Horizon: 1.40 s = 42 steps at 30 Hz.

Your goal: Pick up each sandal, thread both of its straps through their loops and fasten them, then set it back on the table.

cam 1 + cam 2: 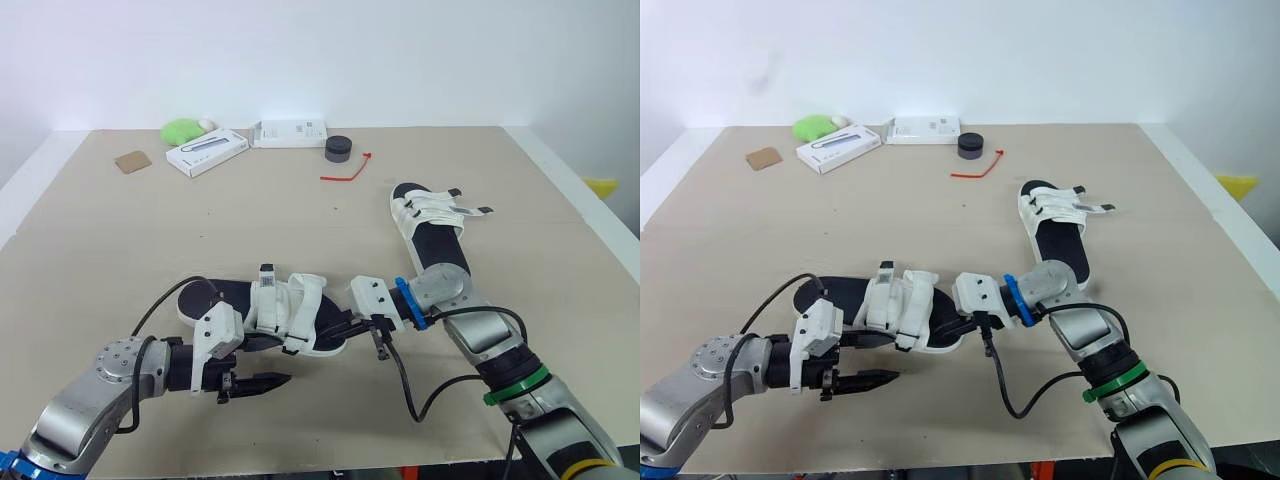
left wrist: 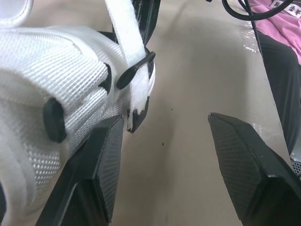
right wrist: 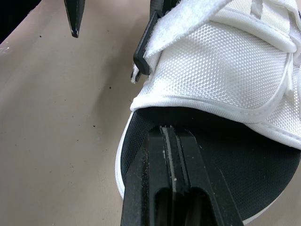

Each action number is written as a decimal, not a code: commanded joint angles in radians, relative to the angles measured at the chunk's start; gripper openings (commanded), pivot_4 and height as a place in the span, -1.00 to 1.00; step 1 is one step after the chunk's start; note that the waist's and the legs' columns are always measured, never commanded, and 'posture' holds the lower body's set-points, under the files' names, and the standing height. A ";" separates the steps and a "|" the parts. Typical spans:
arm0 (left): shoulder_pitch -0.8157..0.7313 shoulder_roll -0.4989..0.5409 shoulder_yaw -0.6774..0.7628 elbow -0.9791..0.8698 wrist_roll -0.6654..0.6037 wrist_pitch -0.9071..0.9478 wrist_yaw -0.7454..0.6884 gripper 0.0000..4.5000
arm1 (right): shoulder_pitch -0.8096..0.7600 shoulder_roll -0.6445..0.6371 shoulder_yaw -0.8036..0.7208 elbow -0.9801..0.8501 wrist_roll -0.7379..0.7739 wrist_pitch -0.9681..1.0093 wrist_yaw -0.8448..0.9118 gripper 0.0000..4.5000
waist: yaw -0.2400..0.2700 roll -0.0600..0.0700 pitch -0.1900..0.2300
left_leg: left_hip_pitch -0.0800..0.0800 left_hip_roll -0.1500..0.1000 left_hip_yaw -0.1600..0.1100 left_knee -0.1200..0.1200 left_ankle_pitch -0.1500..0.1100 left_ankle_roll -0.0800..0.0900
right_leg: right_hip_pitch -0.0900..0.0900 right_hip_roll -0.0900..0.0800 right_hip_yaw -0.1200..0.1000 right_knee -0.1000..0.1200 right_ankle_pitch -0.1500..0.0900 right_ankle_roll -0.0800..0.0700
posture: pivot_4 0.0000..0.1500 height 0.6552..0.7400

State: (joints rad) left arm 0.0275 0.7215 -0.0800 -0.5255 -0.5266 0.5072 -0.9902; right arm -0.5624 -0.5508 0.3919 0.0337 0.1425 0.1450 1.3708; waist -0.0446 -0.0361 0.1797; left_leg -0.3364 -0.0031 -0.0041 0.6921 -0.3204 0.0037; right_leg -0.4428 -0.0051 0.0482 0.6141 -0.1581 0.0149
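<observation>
Right gripper (image 3: 171, 132): fingers pressed together, tips on the toe-end footbed of the near sandal (image 1: 300, 318). Left gripper (image 1: 262, 383): part open, empty, just beside that sandal's strapped side.

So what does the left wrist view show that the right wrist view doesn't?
Left wrist view: the left gripper open beside the near sandal, and pink fabric past the tan table. Right wrist view: the right gripper shut over the sandal's black footbed. Both: the sandal's white mesh strap, a black loop and that table.
</observation>
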 commanded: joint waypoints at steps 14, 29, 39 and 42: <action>-0.038 -0.037 -0.013 0.021 -0.058 0.027 0.008 0.31 | -0.003 -0.002 0.009 -0.003 -0.008 0.004 0.001 -1.00 | 0.000 0.000 0.000 | 0.000 0.000 0.000 0.000 0.000 0.000 | 0.000 0.000 0.000 0.000 0.000 0.000 | 1.00 1.00; -0.119 -0.041 -0.045 -0.002 -0.118 0.168 0.019 -0.58 | 0.001 -0.006 0.006 -0.005 -0.010 -0.001 -0.002 -1.00 | 0.000 0.000 0.000 | 0.000 0.000 0.000 0.000 0.000 0.000 | 0.000 0.000 0.000 0.000 0.000 0.000 | 1.00 1.00; -0.110 -0.002 -0.006 0.004 -0.201 0.277 -0.001 -0.96 | 0.000 -0.006 0.007 -0.007 -0.009 0.000 0.000 -1.00 | 0.000 0.000 0.000 | 0.000 0.000 0.000 0.000 0.000 0.000 | 0.000 0.000 0.000 0.000 0.000 0.000 | 1.00 1.00; -0.047 0.055 0.002 -0.030 -0.221 0.276 -0.050 -0.96 | 0.002 -0.006 0.009 -0.007 -0.010 -0.002 -0.001 -1.00 | -0.002 0.000 0.000 | 0.000 0.000 0.000 -0.001 0.000 0.000 | 0.000 0.000 0.000 0.000 0.000 0.000 | 1.00 1.00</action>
State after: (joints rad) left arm -0.0421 0.7538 -0.1051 -0.5035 -0.7184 0.7867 -1.0034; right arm -0.5627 -0.5495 0.3925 0.0332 0.1421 0.1437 1.3689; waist -0.0464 -0.0361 0.1797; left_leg -0.3364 -0.0029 -0.0041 0.6912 -0.3205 0.0036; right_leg -0.4432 -0.0049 0.0484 0.6139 -0.1585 0.0147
